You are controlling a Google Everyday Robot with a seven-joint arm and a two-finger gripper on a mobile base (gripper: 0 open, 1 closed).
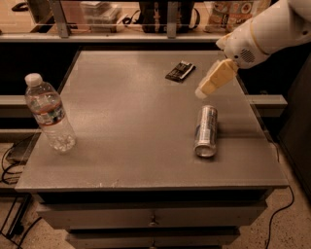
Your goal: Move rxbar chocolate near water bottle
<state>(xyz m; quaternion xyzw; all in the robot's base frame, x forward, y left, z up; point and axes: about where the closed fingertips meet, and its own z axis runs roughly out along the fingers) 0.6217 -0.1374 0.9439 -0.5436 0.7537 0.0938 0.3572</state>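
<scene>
The rxbar chocolate (180, 71) is a small flat black wrapper lying near the far edge of the grey table (126, 126), right of centre. The water bottle (49, 114) stands upright near the table's left edge, clear with a white cap and a label band. My gripper (203, 91) comes in from the upper right on a white arm. Its tan fingers point down-left and hang above the table, a little right of and nearer than the rxbar, holding nothing.
A silver drink can (206, 131) lies on its side on the right part of the table, just below my gripper. A shelf with boxes and bags (170, 14) runs behind the table. Cables (12, 160) lie on the floor at left.
</scene>
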